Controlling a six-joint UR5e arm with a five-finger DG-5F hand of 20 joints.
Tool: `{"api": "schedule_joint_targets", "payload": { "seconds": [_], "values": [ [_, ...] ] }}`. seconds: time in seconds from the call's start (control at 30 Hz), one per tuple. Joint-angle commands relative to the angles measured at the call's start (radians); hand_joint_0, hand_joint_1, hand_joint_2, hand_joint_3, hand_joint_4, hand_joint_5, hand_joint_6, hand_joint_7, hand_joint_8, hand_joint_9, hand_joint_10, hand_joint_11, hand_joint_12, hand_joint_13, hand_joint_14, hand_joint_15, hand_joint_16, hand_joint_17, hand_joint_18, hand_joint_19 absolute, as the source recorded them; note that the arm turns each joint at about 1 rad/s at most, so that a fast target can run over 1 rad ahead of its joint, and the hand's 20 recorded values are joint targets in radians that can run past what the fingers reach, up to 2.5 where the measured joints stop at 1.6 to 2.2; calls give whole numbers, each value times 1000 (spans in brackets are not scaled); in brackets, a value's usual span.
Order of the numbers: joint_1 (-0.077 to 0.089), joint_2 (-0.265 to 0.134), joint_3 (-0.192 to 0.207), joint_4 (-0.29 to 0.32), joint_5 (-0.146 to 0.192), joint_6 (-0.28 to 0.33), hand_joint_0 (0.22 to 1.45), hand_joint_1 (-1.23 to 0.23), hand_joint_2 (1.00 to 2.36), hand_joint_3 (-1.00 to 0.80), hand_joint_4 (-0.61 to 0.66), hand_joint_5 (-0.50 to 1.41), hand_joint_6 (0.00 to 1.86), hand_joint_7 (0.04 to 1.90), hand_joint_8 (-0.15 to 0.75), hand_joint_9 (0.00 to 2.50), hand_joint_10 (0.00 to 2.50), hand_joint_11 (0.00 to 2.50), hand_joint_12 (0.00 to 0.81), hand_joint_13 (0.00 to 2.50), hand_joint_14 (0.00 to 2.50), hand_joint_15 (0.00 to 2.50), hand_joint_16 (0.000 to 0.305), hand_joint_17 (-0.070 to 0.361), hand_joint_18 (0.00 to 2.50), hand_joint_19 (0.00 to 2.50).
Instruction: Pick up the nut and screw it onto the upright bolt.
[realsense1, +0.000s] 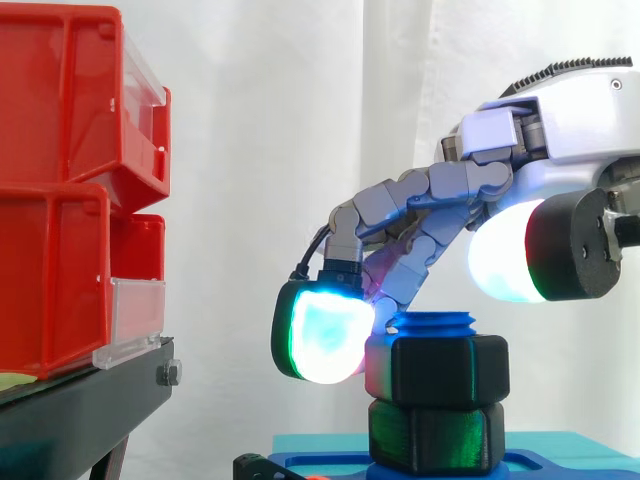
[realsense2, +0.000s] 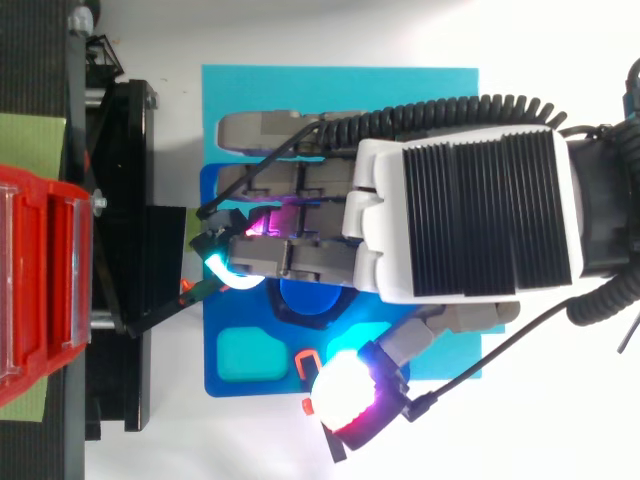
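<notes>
- The red bins on their black stand sit far left, well apart from the work, so I can ignore them.
- The fingers are curled down over the work. One glowing pad presses flat on the nut's left face, and a second finger reaches down behind it with a magenta glow.
- The nut is already sitting on the bolt. The blue threaded tip pokes out just above it.
- A second black hex piece lies right under the nut, on the blue base.
- I judge the nut to be light, rigid printed plastic with coarse threads. It should turn easily but will bind if tipped.
- Its flat sides are the place to take it, on two opposite faces, keeping it level. The corners look likely to slip off the rounded pads.
- The thumb hangs up and to the right, clear of the nut. I read the hold as fingers wrapped round the nut from one side, not a true pinch.
- The hand lies palm-down above the bolt, with the wrist coming in level from the right. From above, the fingers cover only part of the nut.
- I take it we are mid-screwing. I cannot tell how many turns remain.
</notes>
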Motion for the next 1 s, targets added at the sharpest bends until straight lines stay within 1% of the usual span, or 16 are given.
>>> {"api": "schedule_joint_targets", "payload": {
  "seconds": [0.0,0.17,0.2,0.33,0.47,0.63,0.73,0.97],
  "values": [
    [-1,0,-1,-6,0,1,466,-238,1000,-500,197,-36,502,1342,225,634,0,0,264,543,0,0,30,67,83,0],
    [-5,0,-1,-16,-2,2,469,-248,1000,-500,172,-23,502,1477,232,672,0,0,259,586,0,0,29,66,128,0],
    [-8,0,-1,-16,-2,2,470,-249,1000,-500,176,-23,505,1472,232,672,0,0,259,590,0,0,29,66,132,0],
    [-11,0,-1,-17,-2,1,471,-252,1000,-500,168,-25,530,1463,238,696,0,0,253,627,0,0,29,66,178,0],
    [-11,0,-2,-17,-2,1,473,-257,1000,-500,156,-23,563,1456,240,716,0,0,249,645,0,0,29,66,203,0],
    [-17,0,-1,-17,-2,2,475,-263,1000,-500,141,-26,607,1456,243,731,0,0,246,662,0,0,29,65,236,0],
    [-17,0,-1,-19,-2,1,475,-266,1000,-500,123,-25,628,1443,246,747,0,0,242,676,0,0,29,64,256,0],
    [-23,0,-1,-19,-5,1,480,-270,1000,-500,111,-12,647,1457,249,800,0,0,232,719,0,0,28,63,311,0]
  ]
}}
